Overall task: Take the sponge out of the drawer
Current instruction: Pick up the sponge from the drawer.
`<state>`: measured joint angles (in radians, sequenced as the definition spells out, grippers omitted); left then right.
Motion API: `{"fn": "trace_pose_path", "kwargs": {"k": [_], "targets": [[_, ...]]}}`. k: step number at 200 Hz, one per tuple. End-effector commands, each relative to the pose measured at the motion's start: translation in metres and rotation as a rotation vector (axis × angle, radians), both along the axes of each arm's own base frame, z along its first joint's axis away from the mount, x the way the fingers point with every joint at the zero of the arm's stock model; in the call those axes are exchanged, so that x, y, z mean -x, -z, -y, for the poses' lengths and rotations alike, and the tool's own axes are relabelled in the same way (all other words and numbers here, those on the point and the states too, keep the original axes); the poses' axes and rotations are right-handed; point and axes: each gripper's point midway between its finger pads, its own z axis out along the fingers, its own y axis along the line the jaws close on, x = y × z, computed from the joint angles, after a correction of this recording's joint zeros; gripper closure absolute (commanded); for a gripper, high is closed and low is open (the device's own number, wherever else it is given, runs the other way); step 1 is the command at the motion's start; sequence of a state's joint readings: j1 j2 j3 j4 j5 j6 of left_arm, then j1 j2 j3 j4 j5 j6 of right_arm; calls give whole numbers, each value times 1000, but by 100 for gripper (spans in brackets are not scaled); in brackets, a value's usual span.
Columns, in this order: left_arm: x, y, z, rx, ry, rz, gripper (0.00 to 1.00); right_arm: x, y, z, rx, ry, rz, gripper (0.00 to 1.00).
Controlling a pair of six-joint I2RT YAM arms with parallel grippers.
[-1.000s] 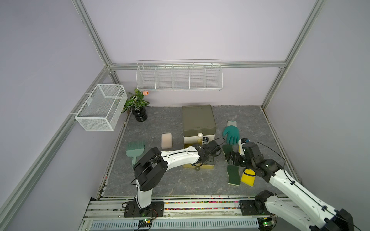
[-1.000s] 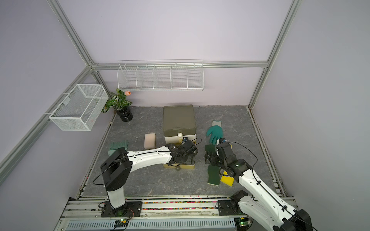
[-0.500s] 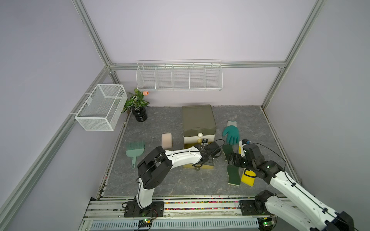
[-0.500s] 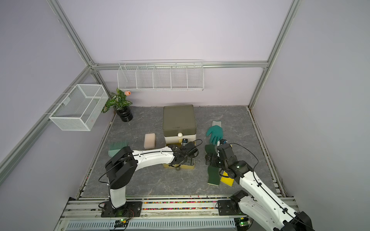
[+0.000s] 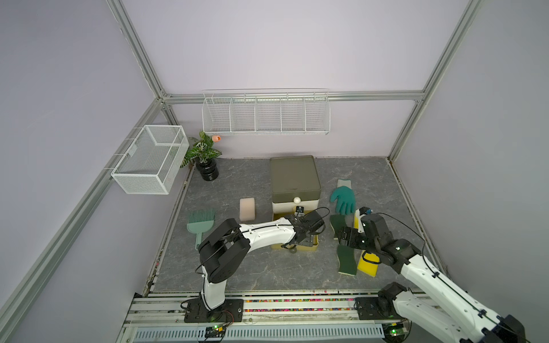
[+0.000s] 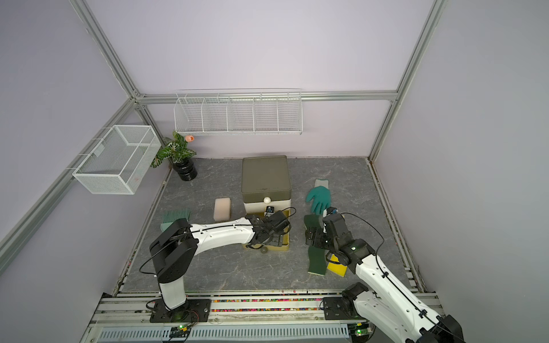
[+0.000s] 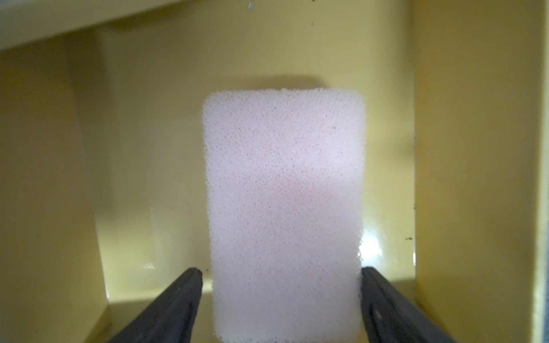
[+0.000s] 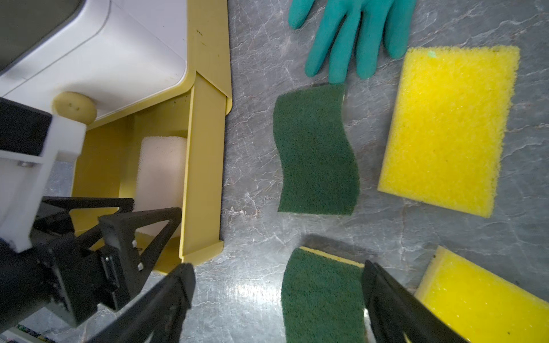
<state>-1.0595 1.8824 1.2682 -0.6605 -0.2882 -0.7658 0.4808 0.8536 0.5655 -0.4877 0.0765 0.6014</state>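
The grey bench (image 5: pixel 237 267) carries a cabinet (image 5: pixel 294 175) with an olive lid, set near the back. Its yellow drawer (image 8: pixel 205 166) is pulled out toward the robot. The left arm (image 5: pixel 267 234) stretches across from its base to the drawer, and the right arm (image 5: pixel 421 267) reaches over the bench just to the drawer's right.

On that side lie a teal glove (image 8: pixel 350 35), two yellow sponges (image 8: pixel 448 130) and two green-topped scourers, one nearer the glove (image 8: pixel 315 148) and one closer to the robot (image 8: pixel 320 300). The right claw (image 8: pixel 277 273) hangs open above the closer scourer, holding nothing.

The pink sponge (image 7: pixel 285 208) lies flat on the drawer floor, nearer the drawer's right wall and not squeezed. The left claw (image 7: pixel 277 271) is inside the drawer, spread open around the sponge's near end. One dark finger (image 7: pixel 383 300) touches the sponge's edge. The other is just beside it, with a sliver of drawer floor showing between.
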Motion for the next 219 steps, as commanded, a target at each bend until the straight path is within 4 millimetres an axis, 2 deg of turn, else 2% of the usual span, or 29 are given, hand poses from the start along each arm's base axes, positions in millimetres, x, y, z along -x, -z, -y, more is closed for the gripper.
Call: {"fn": "trace_pose_path", "kwargs": {"k": [1,88,135,175,219], "targets": [[-12,0,4,-1,-7,19,13,1,1,-1,-9,-11,9,6],[-18,9,12,1,-3,18,14,1,4,-2,-15,-11,4,6],[-20,15,7,2,-19,16,25,2,6,-1,-16,-10,3,6],[-21,7,9,14,-4,25,31,1,6,-1,-17,-9,4,6],[-21,-17,8,27,13,49,34,1,6,-1,-16,-10,6,7]]}}
